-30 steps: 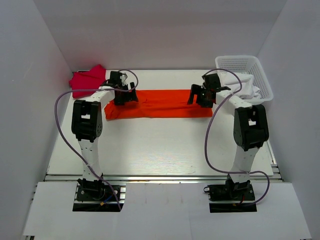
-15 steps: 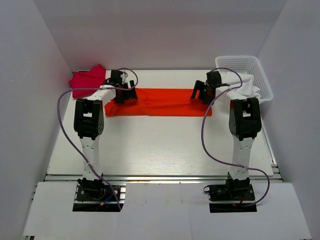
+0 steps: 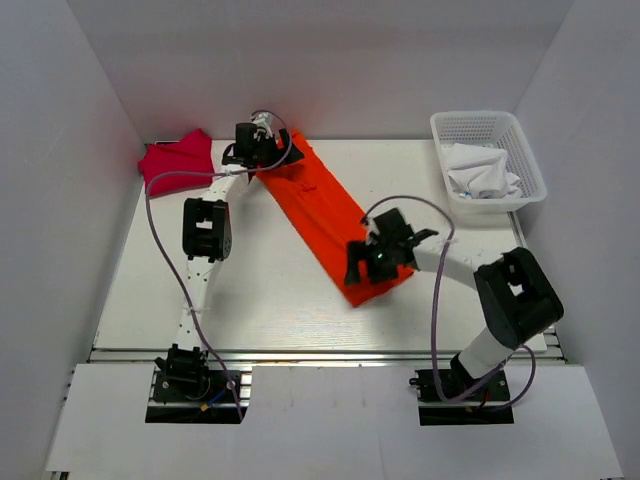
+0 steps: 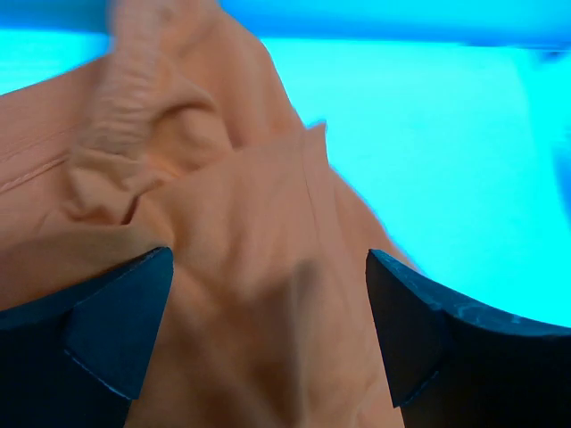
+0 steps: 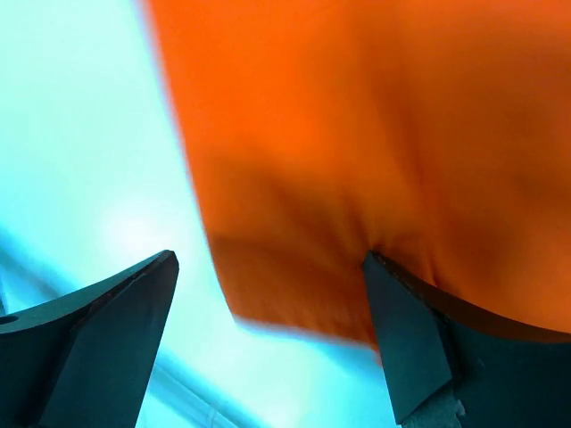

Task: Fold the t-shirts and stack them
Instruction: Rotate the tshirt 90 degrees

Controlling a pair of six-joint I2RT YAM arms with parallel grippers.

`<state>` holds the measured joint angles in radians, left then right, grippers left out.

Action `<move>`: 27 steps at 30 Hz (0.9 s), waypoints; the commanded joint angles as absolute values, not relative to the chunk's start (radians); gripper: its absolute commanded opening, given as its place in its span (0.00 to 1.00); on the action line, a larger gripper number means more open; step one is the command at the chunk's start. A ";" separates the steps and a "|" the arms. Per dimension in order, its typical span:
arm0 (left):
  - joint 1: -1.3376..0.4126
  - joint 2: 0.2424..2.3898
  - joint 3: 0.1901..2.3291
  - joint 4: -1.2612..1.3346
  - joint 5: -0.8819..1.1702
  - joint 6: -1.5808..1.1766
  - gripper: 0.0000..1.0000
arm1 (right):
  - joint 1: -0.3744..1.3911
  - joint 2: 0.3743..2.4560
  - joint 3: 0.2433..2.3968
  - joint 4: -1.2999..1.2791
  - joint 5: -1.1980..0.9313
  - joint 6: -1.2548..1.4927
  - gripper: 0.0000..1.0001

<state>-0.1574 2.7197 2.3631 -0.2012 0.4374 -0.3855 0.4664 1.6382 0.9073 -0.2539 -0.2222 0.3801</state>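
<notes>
While the orange t-shirt (image 3: 325, 215) lies as a long folded band slanting across the worktop (image 3: 250, 300), we find one arm at each end of it. Its far end sits near the back wall, just left of centre, and its near end reaches right of the middle of the worktop.

We see the left fingers (image 4: 107, 339) over the far end of the band. From the left wrist view they stand wide apart, one at each lower corner of the picture. Bunched orange fabric with a ribbed seam fills the space between and below them. They are not pinched onto it, so we read them as open and holding nothing.

We see the right fingers (image 5: 98, 339) over the near end of the band. They are spread just as wide, and the right wrist view shows the shirt's edge and corner lying flat on the worktop beneath the gap. Nothing is gripped there either.

We note the crimson-pink t-shirt (image 3: 175, 162) folded in the far left corner, just beside the left arm's wrist and apart from the orange one. At the far right stands a white basket (image 3: 487, 116) holding a rumpled white cloth (image 3: 482, 172), well apart from both shirts.
</notes>
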 commanded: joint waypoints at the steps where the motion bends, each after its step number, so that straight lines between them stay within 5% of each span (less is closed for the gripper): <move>1: -0.218 2.821 2.376 -0.050 0.574 -0.506 1.00 | 0.630 1.580 0.827 -0.431 -0.383 0.249 0.90; 14: -0.319 2.930 2.422 0.081 0.410 -0.653 1.00 | 0.954 1.845 1.094 -0.281 -0.686 -0.069 0.90; 27: -0.328 2.634 2.392 0.121 0.319 -0.554 1.00 | 0.956 1.597 1.080 -0.173 -0.485 0.070 0.90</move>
